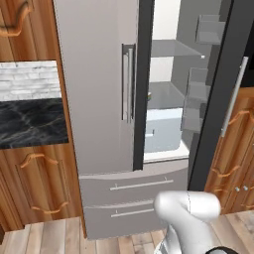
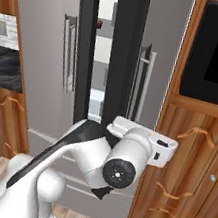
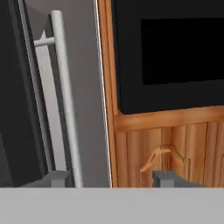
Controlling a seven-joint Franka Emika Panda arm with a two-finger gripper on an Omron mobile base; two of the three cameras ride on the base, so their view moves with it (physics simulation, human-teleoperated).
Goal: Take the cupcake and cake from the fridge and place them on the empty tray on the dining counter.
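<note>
Nearest, the white arm (image 2: 93, 154) is bending in front of the fridge (image 1: 99, 99), its gripper (image 3: 107, 178) standing with jaws parted and holding nothing, one fingertip (image 3: 54, 177) just beside the bar handle (image 3: 65, 100) of the swung-open right door (image 1: 218, 94) and the other before the wooden cabinet (image 3: 175, 144) on the right. Farther in, the fridge is showing a white interior with grey shelves (image 1: 171, 48) and a pale drawer (image 1: 161, 130). Something small and dark red is sitting on a far shelf, too small to identify.
</note>
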